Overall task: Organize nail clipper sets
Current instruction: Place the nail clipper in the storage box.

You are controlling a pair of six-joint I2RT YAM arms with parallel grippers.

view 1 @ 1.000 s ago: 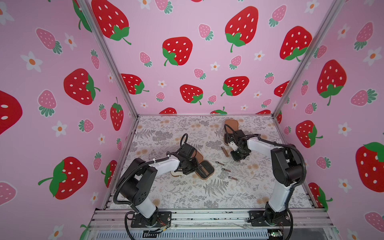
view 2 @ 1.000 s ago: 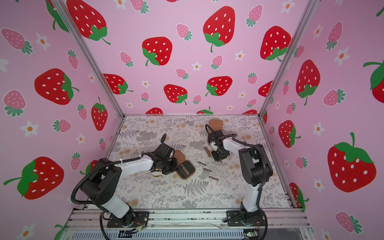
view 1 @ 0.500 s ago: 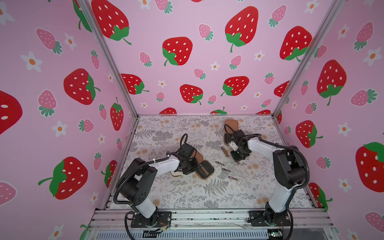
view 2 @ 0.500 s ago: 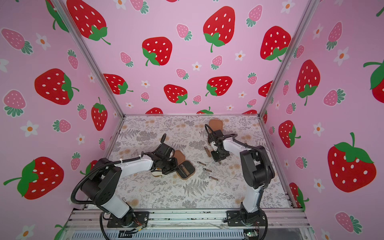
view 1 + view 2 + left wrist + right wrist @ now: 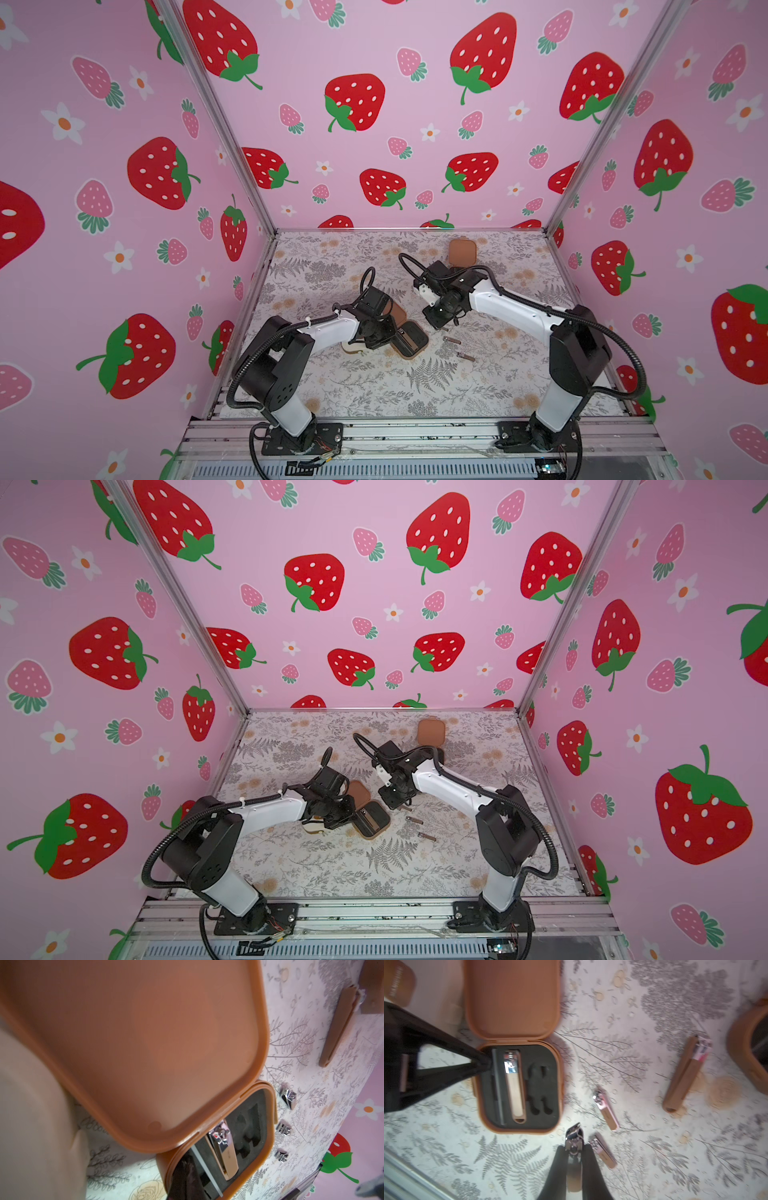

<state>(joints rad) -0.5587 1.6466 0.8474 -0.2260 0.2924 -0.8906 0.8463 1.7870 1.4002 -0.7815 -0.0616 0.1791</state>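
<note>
Fingers of the right gripper (image 5: 574,1147) pinch a small clipper (image 5: 573,1136) near the open brown case (image 5: 519,1129) (a larger clipper (image 5: 513,1084) slotted inside); the left gripper (image 5: 483,1061), closed, touches its rim.

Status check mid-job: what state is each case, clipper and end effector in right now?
Centre brown case: open, lid laid flat; stowed clipper and file inside, one slot empty.
Back brown case: seems open; partly hidden.
Cream case: mostly hidden; cannot tell.
Three small loose clippers: lying on table.
Large brown clipper: lying on table.
Left end effector: shut, tips inside centre brown case.
Right end effector: shut on another clipper.
</note>
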